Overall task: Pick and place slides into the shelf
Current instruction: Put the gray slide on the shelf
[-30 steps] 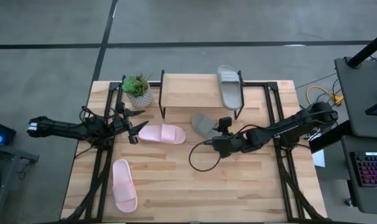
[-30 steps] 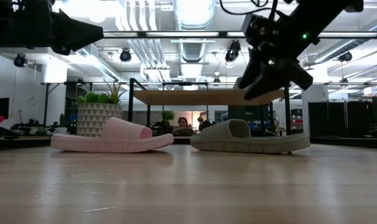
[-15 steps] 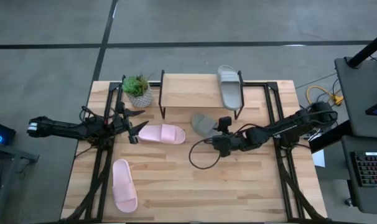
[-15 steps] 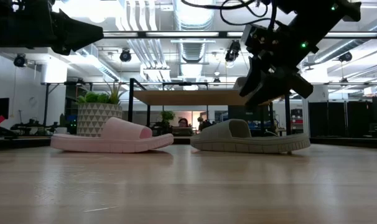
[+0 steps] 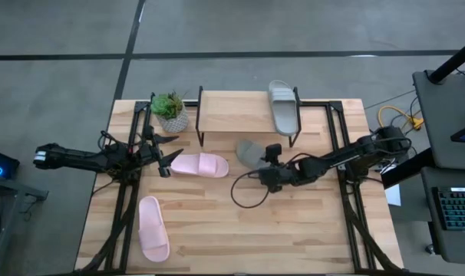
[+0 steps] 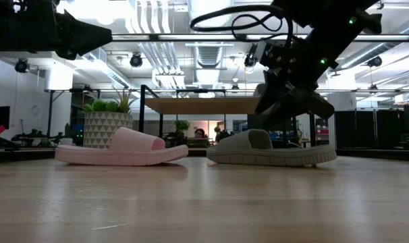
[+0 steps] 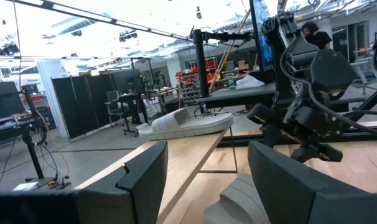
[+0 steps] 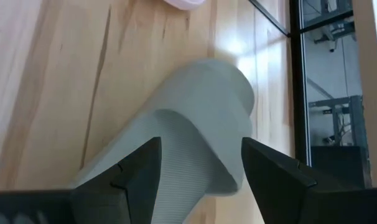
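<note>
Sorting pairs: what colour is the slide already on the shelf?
Grey-green, the slide lies on the shelf; the high view shows it best.

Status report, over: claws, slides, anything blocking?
Right claw open above grey slide on table. Left claw open, idle beside pink slide. One grey slide on shelf. Nothing blocking.

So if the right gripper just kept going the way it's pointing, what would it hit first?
Most likely the grey-green slide lying on the table in front of the shelf. The right gripper is open and angled down, its fingers framing the strap.
</note>
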Motion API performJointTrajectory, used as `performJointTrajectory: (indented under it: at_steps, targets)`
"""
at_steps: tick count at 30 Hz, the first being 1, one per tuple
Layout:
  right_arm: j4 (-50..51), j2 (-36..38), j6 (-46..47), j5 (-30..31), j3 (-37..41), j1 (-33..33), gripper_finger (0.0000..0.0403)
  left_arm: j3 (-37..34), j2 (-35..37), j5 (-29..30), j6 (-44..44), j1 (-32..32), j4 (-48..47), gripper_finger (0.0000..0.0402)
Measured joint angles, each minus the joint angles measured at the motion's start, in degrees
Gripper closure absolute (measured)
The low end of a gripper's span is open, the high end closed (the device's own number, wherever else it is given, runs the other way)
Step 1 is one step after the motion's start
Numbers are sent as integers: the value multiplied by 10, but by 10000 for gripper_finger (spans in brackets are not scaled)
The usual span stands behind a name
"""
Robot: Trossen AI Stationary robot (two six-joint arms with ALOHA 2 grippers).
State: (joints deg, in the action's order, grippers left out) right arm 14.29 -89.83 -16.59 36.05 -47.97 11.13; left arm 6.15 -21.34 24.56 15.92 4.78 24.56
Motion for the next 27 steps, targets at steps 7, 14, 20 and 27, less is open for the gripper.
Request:
performJointTrajectory:
  at_steps: [7, 14, 20, 27]
  targets:
    - [-4, -17, -4, 0, 0, -17, 191, 0, 0, 0, 0, 0, 0, 194]
    - [-45, -50, -50, 1, 0, -22, 191, 0, 0, 0, 0, 0, -1, 194]
    - [-61, -71, -75, 49, -1, -23, 191, 0, 0, 0, 0, 0, -2, 194]
    - [-63, -70, -77, 60, -1, -24, 191, 0, 0, 0, 0, 0, -2, 194]
